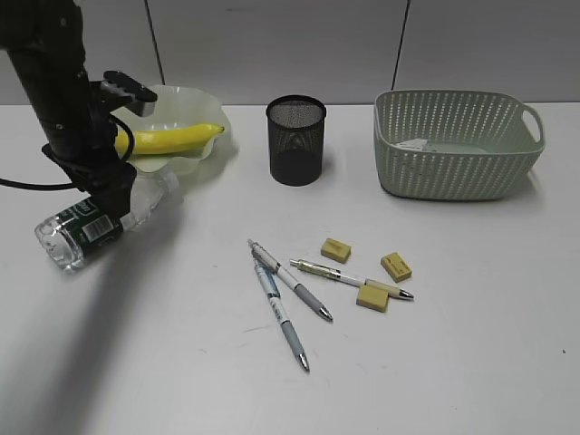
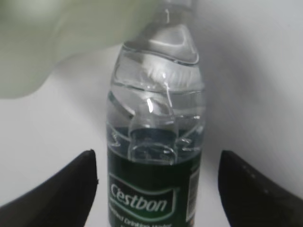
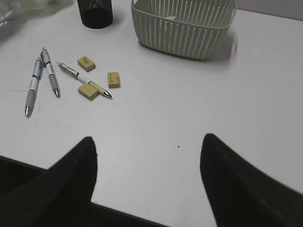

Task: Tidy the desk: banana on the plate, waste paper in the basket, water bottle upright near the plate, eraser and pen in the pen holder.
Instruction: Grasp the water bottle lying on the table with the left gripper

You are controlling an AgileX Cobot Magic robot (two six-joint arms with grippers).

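White desk (image 1: 181, 362) under grey wall panels: banana (image 1: 172, 138) already on the ruffled green plate (image 1: 204, 98), and something pale, probably the waste paper (image 1: 419, 145), lies in the basket (image 1: 458, 145). Left gripper (image 2: 156, 189) is spread wide astride the lying water bottle (image 2: 156, 142), seemingly to grasp and stand it by the plate. Right gripper (image 3: 147, 161) hovers spread and empty; three pens (image 1: 288, 281) and three erasers (image 1: 335, 250) lie loose before the pen holder (image 1: 295, 140).

on the bench (image 1: 471, 362): three pens (image 1: 291, 280), three yellow erasers (image 1: 372, 298), one banana (image 1: 172, 139) in one green plate (image 1: 195, 98), one water bottle (image 1: 86, 227), one black mesh pen holder (image 1: 296, 140), and one perforated basket (image 1: 458, 145) holding one scrap of waste paper (image 1: 415, 144).
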